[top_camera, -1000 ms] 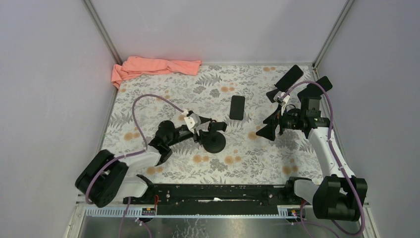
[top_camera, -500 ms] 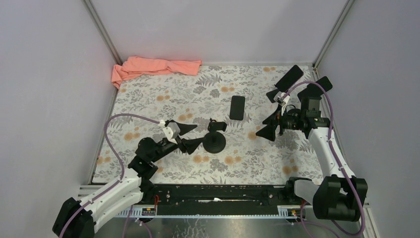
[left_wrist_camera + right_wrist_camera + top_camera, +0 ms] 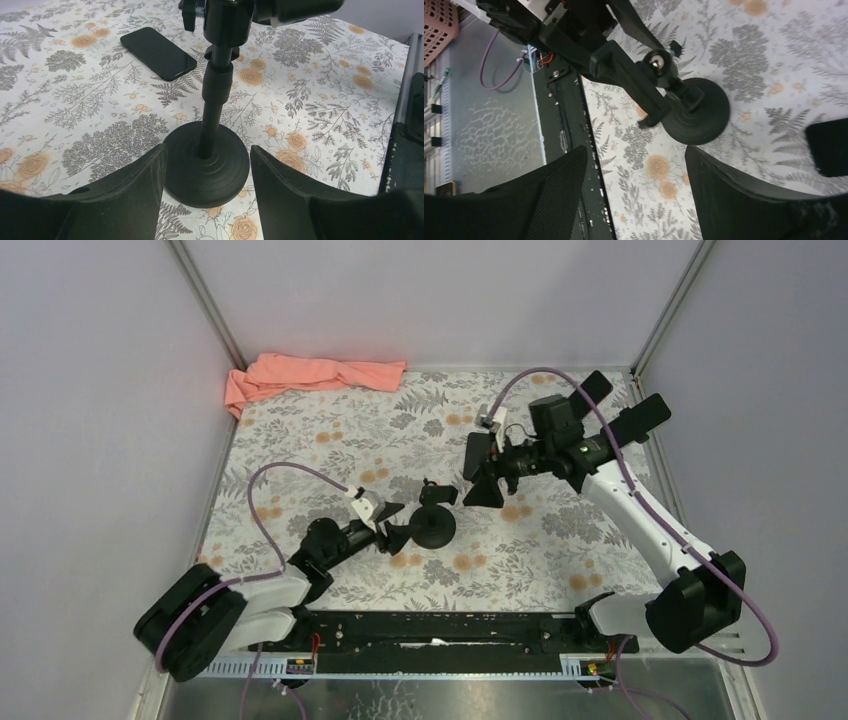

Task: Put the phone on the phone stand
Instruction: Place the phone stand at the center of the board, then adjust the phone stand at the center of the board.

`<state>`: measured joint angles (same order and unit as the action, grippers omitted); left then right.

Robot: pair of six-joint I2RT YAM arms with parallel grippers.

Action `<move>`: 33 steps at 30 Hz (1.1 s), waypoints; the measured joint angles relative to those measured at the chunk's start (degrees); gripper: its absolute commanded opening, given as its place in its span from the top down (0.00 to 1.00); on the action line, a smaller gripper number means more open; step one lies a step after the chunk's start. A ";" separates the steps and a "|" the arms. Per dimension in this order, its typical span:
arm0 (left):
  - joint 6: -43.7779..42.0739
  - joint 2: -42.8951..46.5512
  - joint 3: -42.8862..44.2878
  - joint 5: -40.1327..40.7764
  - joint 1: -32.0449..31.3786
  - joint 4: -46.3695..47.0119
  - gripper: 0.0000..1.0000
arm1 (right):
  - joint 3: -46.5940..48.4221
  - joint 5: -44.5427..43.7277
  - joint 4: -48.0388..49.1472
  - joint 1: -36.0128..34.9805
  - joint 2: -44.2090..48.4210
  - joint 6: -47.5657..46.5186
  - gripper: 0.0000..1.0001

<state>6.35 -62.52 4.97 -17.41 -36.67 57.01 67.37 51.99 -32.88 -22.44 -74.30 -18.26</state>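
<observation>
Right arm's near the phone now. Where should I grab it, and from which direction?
Take the phone across its two long edges, near mid-length, coming straight down from above with the right pincer. It lies flat on the table, so only its thin sides are graspable, and its narrow width probably fits the open jaws; a centred grip should keep it balanced.

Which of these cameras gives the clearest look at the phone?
The left wrist view: the phone shows whole and unobstructed. In the top view the right end effector covers part of it; the right wrist view catches only a corner at the frame's edge.
</observation>
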 measured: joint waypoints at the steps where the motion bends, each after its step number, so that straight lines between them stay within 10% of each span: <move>1: -0.02 -2.03 0.07 0.31 -0.13 1.81 0.33 | 0.50 -0.96 0.44 -1.77 -0.87 1.33 0.24; 11: 0.22 -22.36 3.85 2.86 -1.92 18.16 0.39 | 1.16 -7.08 2.23 -7.69 -6.73 10.16 0.35; 22: 1.70 -32.70 8.50 2.34 -1.99 25.77 0.52 | 3.52 -8.35 3.19 -8.44 -10.08 14.08 0.79; 33: 1.03 -40.02 13.33 -1.25 -2.67 29.09 0.93 | 5.51 -14.62 2.49 -8.41 -10.05 14.67 1.00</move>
<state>7.38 -102.54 18.31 -18.65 -39.33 86.11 72.88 37.36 -30.39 -30.85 -84.36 -3.60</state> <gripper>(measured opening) 0.322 0.175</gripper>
